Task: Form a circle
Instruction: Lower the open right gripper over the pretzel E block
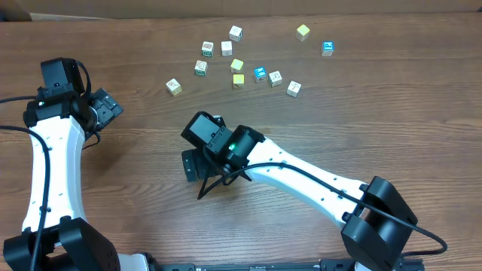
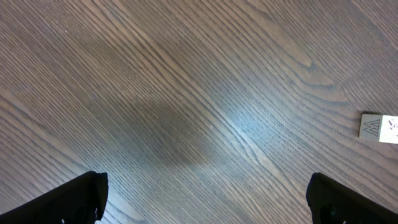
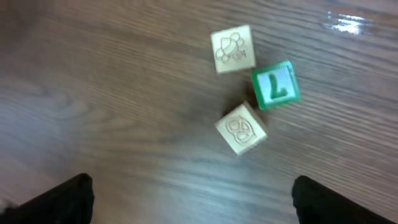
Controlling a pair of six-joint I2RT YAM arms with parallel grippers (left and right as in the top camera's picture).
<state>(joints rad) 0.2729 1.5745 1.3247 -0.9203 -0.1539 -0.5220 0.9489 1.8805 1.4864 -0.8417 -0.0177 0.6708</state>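
In the right wrist view, three small cubes lie close together on the wood: a whitish printed cube [image 3: 233, 49], a green-faced cube [image 3: 275, 84] and another whitish cube [image 3: 241, 128]. They form the circle cluster. My right gripper [image 3: 193, 199] hovers over them, open, with nothing between its fingers. From overhead, the right gripper [image 1: 196, 148] is at the table's middle and hides that cluster. My left gripper [image 1: 105, 109] is at the far left, open and empty, over bare wood [image 2: 205, 196].
Several loose cubes lie scattered at the back of the table, among them a yellow cube [image 1: 238, 80], a blue cube [image 1: 260, 73] and a white cube [image 1: 174, 86]. One pale cube [image 2: 379, 127] shows at the right edge of the left wrist view.
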